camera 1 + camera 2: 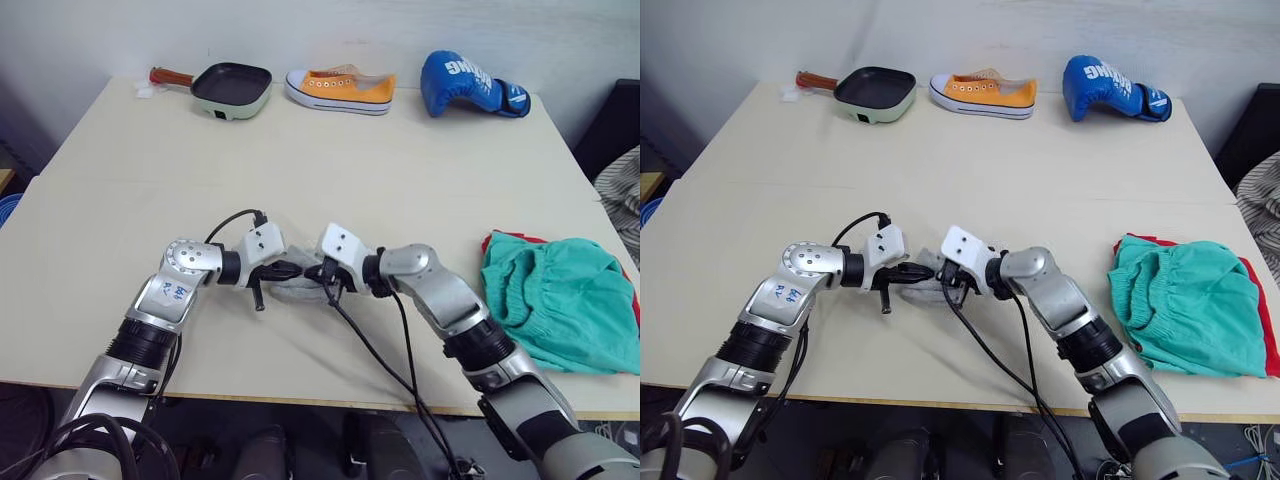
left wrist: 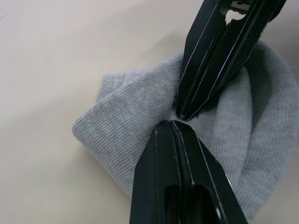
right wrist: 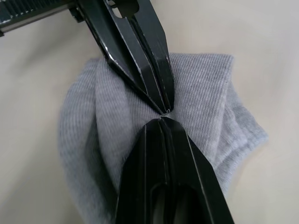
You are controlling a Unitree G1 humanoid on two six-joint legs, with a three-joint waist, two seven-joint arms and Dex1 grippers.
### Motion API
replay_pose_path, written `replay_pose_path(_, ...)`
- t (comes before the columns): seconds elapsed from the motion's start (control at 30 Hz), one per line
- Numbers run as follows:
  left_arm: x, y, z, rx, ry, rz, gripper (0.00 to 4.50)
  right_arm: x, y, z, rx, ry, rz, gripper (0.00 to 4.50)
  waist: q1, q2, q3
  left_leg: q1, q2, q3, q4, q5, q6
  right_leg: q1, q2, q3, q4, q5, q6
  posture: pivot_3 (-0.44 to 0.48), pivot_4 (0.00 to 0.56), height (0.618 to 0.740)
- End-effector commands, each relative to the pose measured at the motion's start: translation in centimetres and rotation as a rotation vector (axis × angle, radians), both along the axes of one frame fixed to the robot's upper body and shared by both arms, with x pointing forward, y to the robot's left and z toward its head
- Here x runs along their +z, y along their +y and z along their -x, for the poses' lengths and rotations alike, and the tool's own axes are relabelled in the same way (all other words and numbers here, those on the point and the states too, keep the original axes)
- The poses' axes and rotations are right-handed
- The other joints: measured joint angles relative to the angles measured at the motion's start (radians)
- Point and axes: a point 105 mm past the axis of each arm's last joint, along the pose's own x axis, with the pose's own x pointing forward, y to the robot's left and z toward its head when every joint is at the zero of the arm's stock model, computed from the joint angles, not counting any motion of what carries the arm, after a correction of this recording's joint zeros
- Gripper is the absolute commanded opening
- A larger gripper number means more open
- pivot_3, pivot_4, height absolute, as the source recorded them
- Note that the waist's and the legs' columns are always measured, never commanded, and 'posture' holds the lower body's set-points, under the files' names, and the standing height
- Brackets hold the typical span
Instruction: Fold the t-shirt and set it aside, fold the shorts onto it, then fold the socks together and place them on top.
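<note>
Head views, lower centre: left end effector (image 1: 290, 270) and right end effector (image 1: 315, 272) meet tip to tip over the small light grey ankle socks (image 1: 297, 288), which lie bunched on the pale beige table (image 1: 330, 170) near its front edge. Wrist views: each end effector w/ both black fingers pressed together, tips pinching a ridge of grey ribbed sock fabric (image 2: 140, 112); the opposite end effector's closed tips touch the same spot, so both are clamped on the socks at one point. Fabric folds up around the pinch, curving in a loop on either side (image 3: 88, 121). Black cables trail from both wrists toward the table's front edge.

Right mid-frame: teal-green soft fabric shorts w/ gathered elastic waistband (image 1: 560, 300) lie spread on top of the bright red cotton t-shirt (image 1: 1252, 280), of which just a red margin shows along the upper and right edges of the shorts. Stack sits well apart from the socks, near the table's right edge.

Top of frame, along the far edge, left to right: pale green square frying pan w/ dark interior and reddish handle (image 1: 232, 88); orange canvas sneaker w/ white sole (image 1: 340, 90); blue boxing glove w/ white lettering (image 1: 470, 84).
</note>
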Motion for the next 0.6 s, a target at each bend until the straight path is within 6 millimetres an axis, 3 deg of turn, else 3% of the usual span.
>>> replay_pose_path(0.03,-0.3,1.0,-0.1,0.039,0.005,-0.016,0.04,0.0,-1.7,1.4,0.031,0.009,0.011,0.0,0.001,0.0,0.0,0.0,0.0,0.0,0.0,0.0,0.0,0.0,0.0,0.0,0.0,0.0,0.0,0.0,0.15,0.74)
replay_pose_path(0.1,-0.3,1.1,-0.1,0.044,0.002,-0.016,0.04,0.3,-2.3,2.1,0.049,0.011,0.01,0.0,0.0,0.0,0.0,0.0,0.0,0.0,0.0,0.0,0.0,0.0,0.0,0.0,0.0,0.0,0.0,0.0,0.15,0.74)
replay_pose_path(0.2,-0.2,1.3,-0.2,0.053,-0.002,-0.013,0.04,0.9,-5.5,4.1,0.005,0.216,-0.081,0.0,0.002,0.0,0.0,0.0,0.0,0.0,0.0,0.0,0.0,0.0,0.0,0.0,0.0,0.0,0.0,0.0,0.15,0.74)
replay_pose_path(0.27,-0.2,1.3,-0.2,0.054,-0.003,-0.015,0.0,0.9,-6.6,4.8,-0.047,0.336,-0.139,0.36,0.004,0.0,0.0,0.0,0.0,0.0,0.0,0.0,0.0,0.0,0.0,0.0,0.0,0.0,0.0,0.0,0.15,0.74)
replay_pose_path(0.43,-0.2,1.3,-0.3,0.05,-0.005,-0.017,0.0,0.0,-6.8,5.1,-0.17,0.603,-0.296,1.97,-0.003,0.0,0.0,0.001,0.001,0.0,0.0,0.0,0.0,0.0,0.0,0.0,-0.001,0.0,0.0,0.0,0.15,0.74)
replay_pose_path(0.6,-0.4,1.0,-0.2,0.046,-0.008,-0.018,0.0,-0.9,-5.0,3.9,-0.274,0.817,-0.459,3.79,-0.001,0.0,0.0,0.001,0.001,-0.001,-0.001,0.001,-0.001,0.0,0.0,0.0,0.0,0.0,-0.001,0.0,0.15,0.74)
